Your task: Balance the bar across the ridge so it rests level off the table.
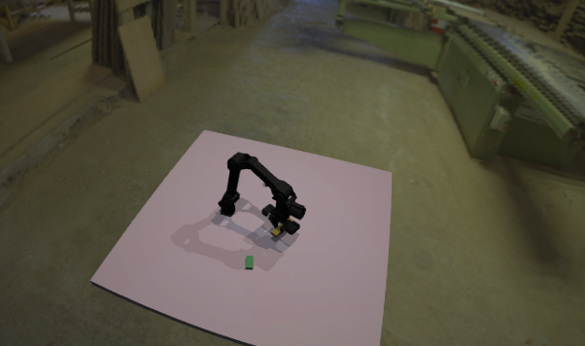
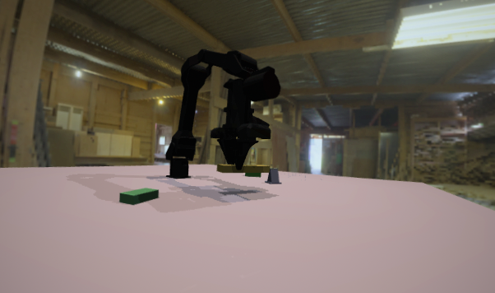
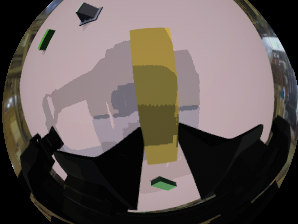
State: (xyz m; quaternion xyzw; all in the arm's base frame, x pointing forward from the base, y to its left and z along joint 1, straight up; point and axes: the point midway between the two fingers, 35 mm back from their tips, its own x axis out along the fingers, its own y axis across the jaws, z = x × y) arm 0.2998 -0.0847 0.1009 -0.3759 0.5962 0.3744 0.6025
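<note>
The gripper (image 2: 238, 166) points straight down with its black fingers closed partway onto the yellow bar (image 2: 243, 168), clamping it near mid-length; in the exterior view the bar looks level and hangs well above the tabletop, its shadow spread below.

The pink tabletop (image 1: 326, 272) is a wide square sheet lying on a workshop floor. The arm (image 1: 258, 170) stands near its middle, so every edge is well apart from the gripper. From the top view the broadest bare stretches lie toward the right edge and the near corner. A long green machine (image 1: 476, 92) stands off the sheet to the right, far from the arm's reach.

The bar is a flat, mustard-yellow slab, long and narrow with squared ends; in the wrist view (image 3: 154, 96) it runs lengthwise away from the camera between the dark fingers.

The ridge (image 2: 273, 176), a small grey wedge on a flat foot, stands just beside the bar's far end, apart from it. A green block (image 2: 138, 196) lies nearer the camera, and a second green block (image 2: 252, 174) lies beneath the bar's line.
</note>
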